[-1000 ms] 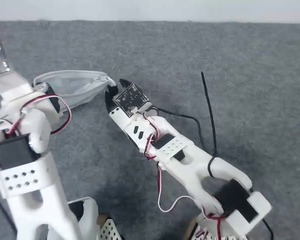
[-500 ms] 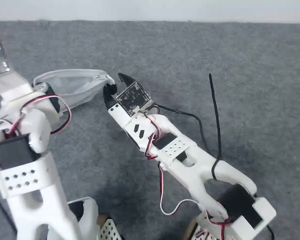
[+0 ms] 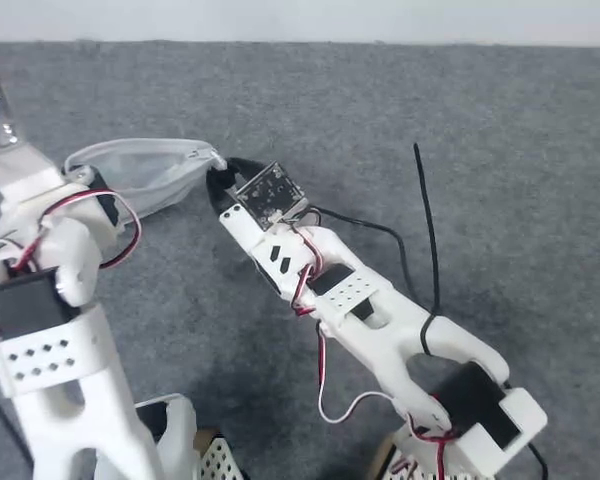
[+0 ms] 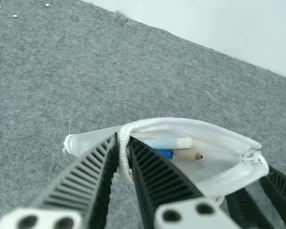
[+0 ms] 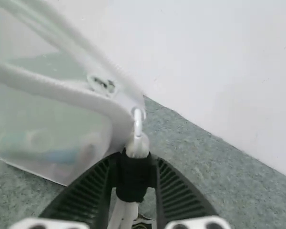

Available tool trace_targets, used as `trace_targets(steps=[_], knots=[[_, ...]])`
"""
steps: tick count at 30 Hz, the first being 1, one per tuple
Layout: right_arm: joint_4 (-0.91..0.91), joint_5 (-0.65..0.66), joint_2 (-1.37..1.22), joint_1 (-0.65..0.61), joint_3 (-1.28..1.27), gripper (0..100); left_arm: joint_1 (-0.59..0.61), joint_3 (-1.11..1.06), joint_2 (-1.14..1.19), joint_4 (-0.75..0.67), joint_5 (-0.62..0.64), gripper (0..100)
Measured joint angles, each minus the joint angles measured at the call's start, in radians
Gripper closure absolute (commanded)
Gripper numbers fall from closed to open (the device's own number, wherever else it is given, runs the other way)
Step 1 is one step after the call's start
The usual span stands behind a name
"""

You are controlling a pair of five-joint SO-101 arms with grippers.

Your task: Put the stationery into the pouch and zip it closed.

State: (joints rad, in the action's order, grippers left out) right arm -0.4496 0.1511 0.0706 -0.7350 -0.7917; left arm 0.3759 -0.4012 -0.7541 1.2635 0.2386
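The soft translucent white pouch (image 4: 214,164), pens (image 4: 168,143) inside, spanned between the grippers: the left gripper (image 4: 122,141) pinched its rim at one end, the right gripper (image 5: 132,171) clamped the small zipper pull (image 5: 137,138) at the other. Light and floppy, it seemed best held by rim and pull.

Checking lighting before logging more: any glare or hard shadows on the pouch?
High view: even light on the pouch, only soft shadows on the mat. Left wrist view: no glare, stationery visible inside. Right wrist view: slight glint on the zipper pull.
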Motion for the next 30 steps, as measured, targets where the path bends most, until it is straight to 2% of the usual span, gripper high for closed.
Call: trace_targets(steps=[7, 16, 18, 23, 30], knots=[[0.038, 0.0, 0.078, 0.006, -0.043, 99.3, 0.0, 0.0, 0.0, 0.0, 0.0, 99], [0.434, 0.0, 0.33, 0.006, -0.051, 99.3, 0.0, 0.0, 0.0, 0.0, 0.0, 99], [0.503, 0.0, 0.368, 0.005, -0.051, 99.3, 0.0, 0.0, 0.0, 0.0, 0.0, 96], [0.637, 0.003, 0.437, -0.011, -0.051, 99.3, -0.002, -0.015, 0.0, 0.008, 0.002, 83], [0.807, 0.103, 0.548, -0.109, -0.133, 99.3, -0.005, -0.038, 0.014, 0.012, 0.002, 81]])
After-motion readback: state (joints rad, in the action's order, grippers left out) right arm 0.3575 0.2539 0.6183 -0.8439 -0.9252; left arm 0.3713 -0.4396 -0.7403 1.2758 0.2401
